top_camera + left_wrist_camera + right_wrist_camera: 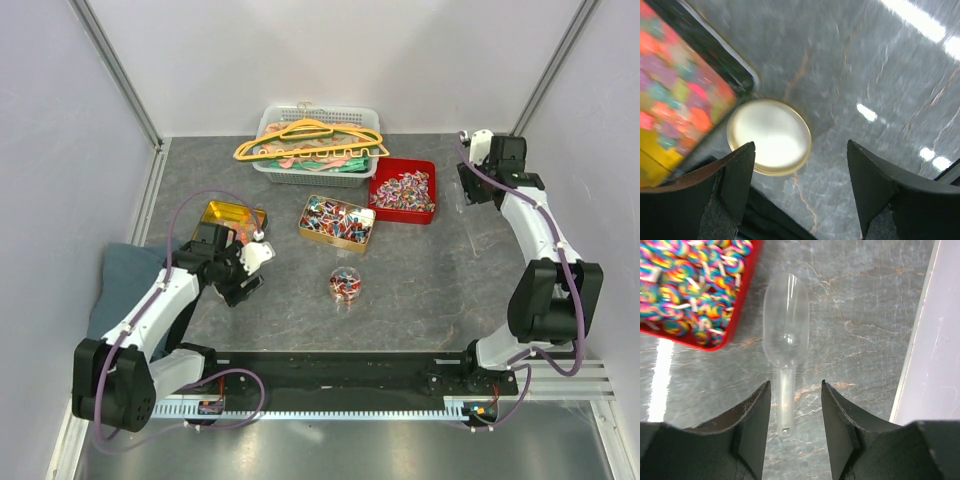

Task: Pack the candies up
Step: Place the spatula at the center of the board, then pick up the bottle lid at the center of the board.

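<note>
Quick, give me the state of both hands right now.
Left hand: open, empty, above a round white lid.
Right hand: open, empty, over the clear scoop.

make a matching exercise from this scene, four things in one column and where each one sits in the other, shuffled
Things
1. clear scoop
2. round lid
3. hangers
4. small candy jar

Places
a. in the white basket
b. alone at mid-table, in front of the gold tin
c. flat on the table beside the red tray
d. below the open left gripper

Pairs: 1-c, 2-d, 3-a, 4-b
</note>
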{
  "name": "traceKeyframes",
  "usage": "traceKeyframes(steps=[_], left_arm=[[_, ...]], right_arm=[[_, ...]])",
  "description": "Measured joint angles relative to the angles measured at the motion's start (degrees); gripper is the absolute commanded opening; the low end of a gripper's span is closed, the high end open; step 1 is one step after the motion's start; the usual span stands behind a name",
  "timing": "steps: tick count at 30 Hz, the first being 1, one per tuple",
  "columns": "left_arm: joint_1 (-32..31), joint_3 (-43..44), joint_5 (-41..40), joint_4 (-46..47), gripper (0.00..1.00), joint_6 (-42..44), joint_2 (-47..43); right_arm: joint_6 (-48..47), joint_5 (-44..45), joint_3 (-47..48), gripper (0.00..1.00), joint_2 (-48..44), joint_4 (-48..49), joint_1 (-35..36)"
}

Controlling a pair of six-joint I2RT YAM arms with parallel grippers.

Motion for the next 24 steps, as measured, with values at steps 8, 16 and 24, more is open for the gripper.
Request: traceKeyframes(steps=[8, 16, 24], left_arm=[[0.00, -9.22, -5.73, 2.97, 0.66, 2.69, 1.49], [-0.02, -9.27, -5.95, 7.91, 0.35, 2.69, 2.99], [-0.02, -9.42, -5.55, 10.19, 0.02, 2.89, 4.26]], right_arm=[[1.95, -4.50, 0.00, 0.51, -6.93, -2.03, 0.39], [3.19, -7.26, 0.00, 0.50, -8.41, -2.93, 0.87], [3.80, -7.80, 0.00, 0.52, -9.25, -3.32, 1.92]])
